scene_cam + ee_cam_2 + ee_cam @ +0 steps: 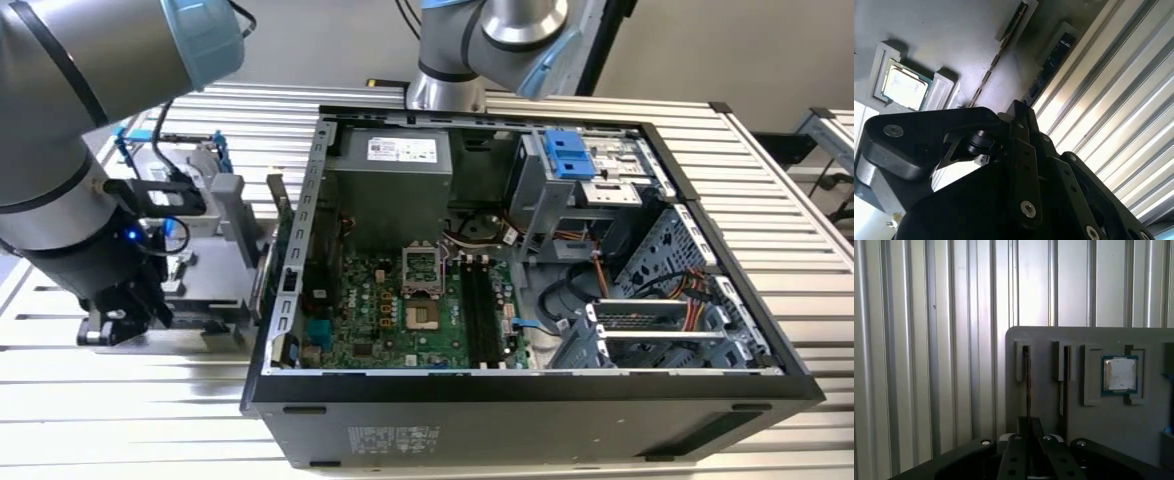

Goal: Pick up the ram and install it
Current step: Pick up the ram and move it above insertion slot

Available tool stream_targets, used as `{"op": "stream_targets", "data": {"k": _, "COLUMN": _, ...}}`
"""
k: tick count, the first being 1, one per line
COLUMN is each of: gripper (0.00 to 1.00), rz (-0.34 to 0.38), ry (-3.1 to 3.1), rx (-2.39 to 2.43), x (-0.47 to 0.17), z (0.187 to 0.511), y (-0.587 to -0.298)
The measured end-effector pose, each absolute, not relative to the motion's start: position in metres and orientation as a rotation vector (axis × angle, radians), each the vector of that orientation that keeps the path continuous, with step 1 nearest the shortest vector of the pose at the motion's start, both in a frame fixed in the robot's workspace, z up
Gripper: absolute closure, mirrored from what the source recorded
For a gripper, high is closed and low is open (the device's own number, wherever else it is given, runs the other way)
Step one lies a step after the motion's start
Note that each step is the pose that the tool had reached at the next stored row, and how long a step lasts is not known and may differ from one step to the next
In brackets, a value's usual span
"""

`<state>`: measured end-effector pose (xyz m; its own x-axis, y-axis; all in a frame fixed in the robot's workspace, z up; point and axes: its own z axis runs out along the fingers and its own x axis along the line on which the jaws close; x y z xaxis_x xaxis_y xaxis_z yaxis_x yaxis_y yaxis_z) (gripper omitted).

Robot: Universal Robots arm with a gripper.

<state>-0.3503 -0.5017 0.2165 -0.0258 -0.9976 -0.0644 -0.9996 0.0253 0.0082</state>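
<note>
so far: neither half of the job looks done; the pick-up is at its start and the install has not begun
ram (pixel 1027 382): standing on edge in a narrow holder of the grey tray (pixel 1054 337), and not lifted out as far as i can judge
ram, other angle: in the second wrist view the same stick (pixel 1004 45) runs along the tray surface straight toward the claw's tip
gripper (pixel 1029 422): at the middle of the stick's length, its fingers on either side of it; in the exterior view it (pixel 114 325) sits low over the tray, on that view's left, outside the computer case (pixel 534 385)
claw state: cannot tell whether it has closed on the stick or merely sits around its middle
second stick (pixel 1064 385): in the next holder, just beside the first, untouched
processor chip (pixel 1119 374): lying flat in its own recess further along the tray
memory slots (pixel 475 310): long dark slots on the board inside the case; they look empty
left to do: a firm hold, lifting the stick from its holder, carrying it to the case, seating it in a slot
</note>
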Motion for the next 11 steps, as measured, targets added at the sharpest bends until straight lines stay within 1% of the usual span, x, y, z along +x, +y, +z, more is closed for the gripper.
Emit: {"op": "stream_targets", "data": {"k": 11, "gripper": 1.0, "rz": 0.079, "ry": 2.22, "rx": -2.164, "x": -0.35, "z": 0.239, "y": -0.502}}
